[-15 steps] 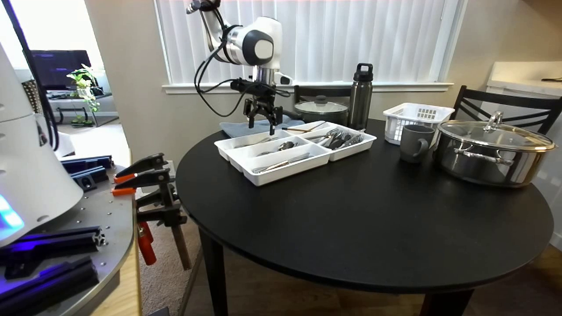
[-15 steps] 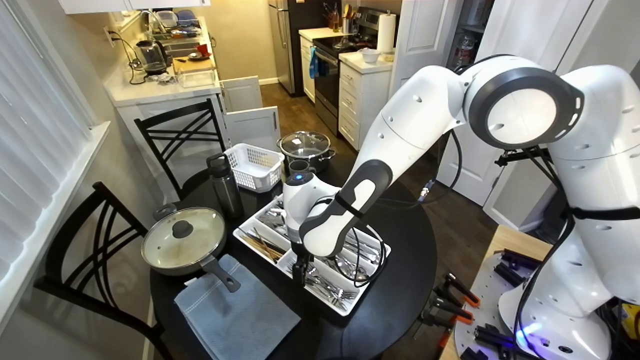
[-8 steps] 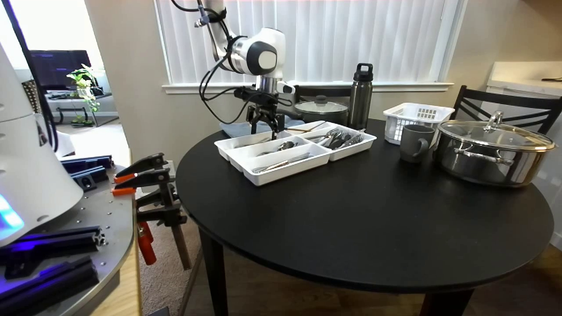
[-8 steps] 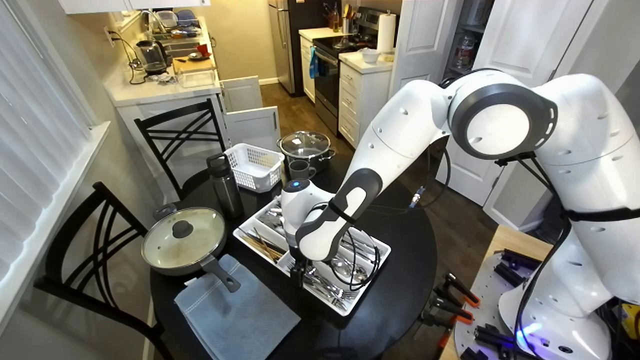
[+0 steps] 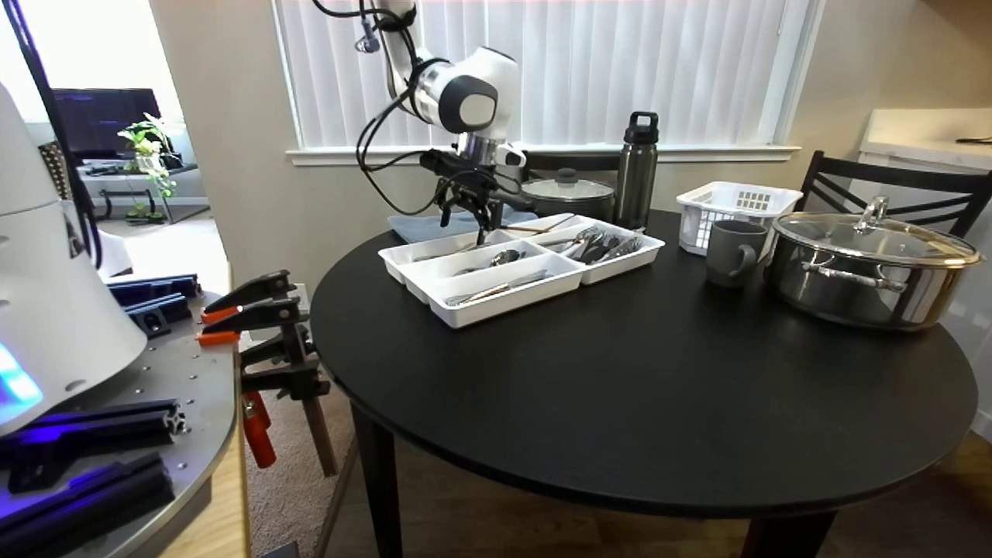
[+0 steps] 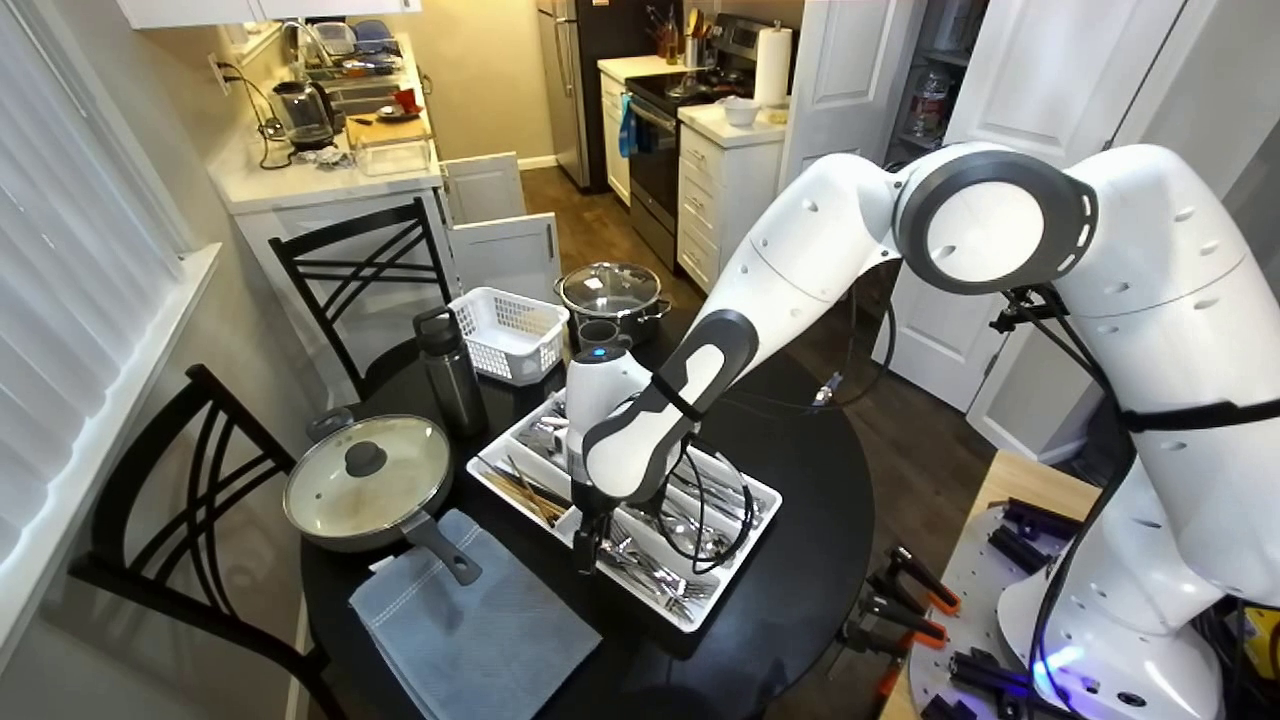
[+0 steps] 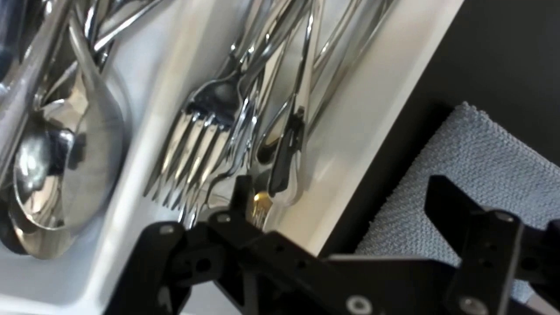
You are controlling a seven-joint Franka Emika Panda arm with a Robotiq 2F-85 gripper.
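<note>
In an exterior view the tool [image 6: 588,547] hangs at the white tray [image 6: 691,624], blue cloth [image 6: 480,625] and lidded pan [image 6: 385,490] left of the tray, basket [image 6: 508,360] beyond it.

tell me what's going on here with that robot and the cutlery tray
A robot arm reaches over a white cutlery tray on a round black table. Its gripper stands open, holding nothing, at the tray's edge. In the wrist view, one fingertip shows over the forks and the other against the blue cloth beside the tray; whether it touches any fork, I cannot tell. Spoons lie across a divider from the forks.
</note>
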